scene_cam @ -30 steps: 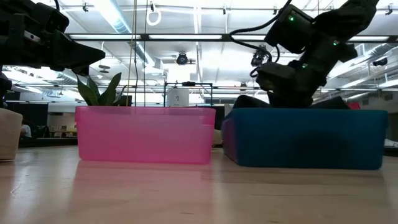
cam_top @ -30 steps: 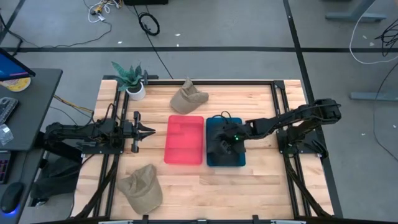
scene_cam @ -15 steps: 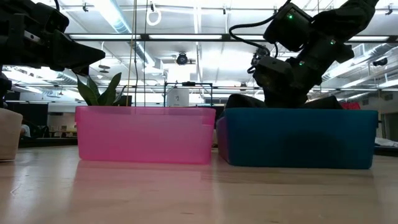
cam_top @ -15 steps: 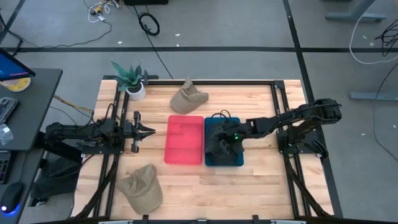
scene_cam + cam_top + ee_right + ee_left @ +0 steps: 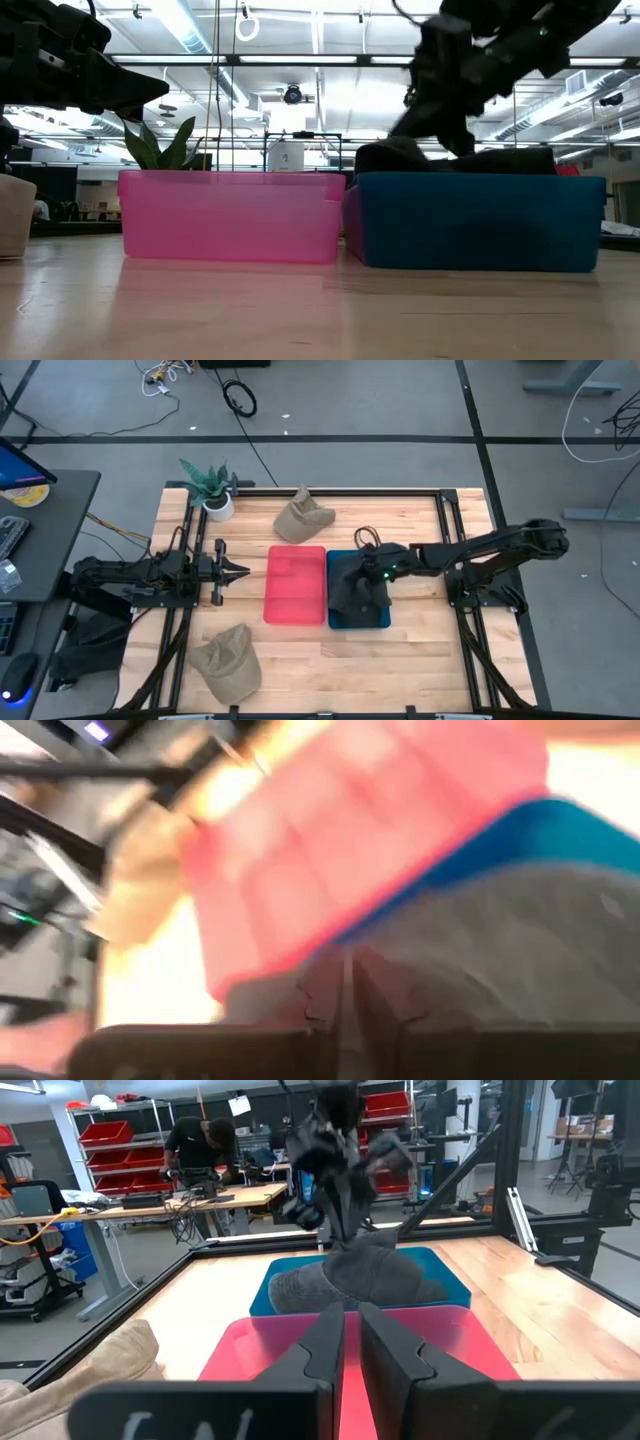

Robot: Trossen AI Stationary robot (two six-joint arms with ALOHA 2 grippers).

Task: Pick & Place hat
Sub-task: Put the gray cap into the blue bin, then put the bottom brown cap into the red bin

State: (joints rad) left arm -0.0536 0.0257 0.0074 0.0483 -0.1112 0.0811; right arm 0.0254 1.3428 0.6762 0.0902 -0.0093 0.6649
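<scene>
A dark grey hat (image 5: 352, 600) lies in the blue bin (image 5: 378, 618), and its crown (image 5: 400, 155) rises above the rim. My right gripper (image 5: 360, 584) hangs just over that crown, slanting down from the table's right side. In its wrist view the fingers (image 5: 345, 988) stand shut. One tan hat (image 5: 303, 516) lies at the far edge and another (image 5: 228, 660) at the near left. My left gripper (image 5: 243, 570) waits shut at the left, level, pointing at the pink bin (image 5: 296, 584). My right gripper is right above the dark hat's crown (image 5: 350, 1255), pointing down at a slant. Blur softens the fingertips, but they touch the hat.
The pink bin and the blue bin stand side by side mid-table, nearly touching. A potted plant (image 5: 212, 490) stands at the far left corner. Bare wood lies along the near edge (image 5: 400, 670) and at the far right (image 5: 400, 520).
My right gripper has risen out of the blue bin and tipped closer to level. The blue bin has slid a little toward the pink bin. The dark hat has stayed in the blue bin.
</scene>
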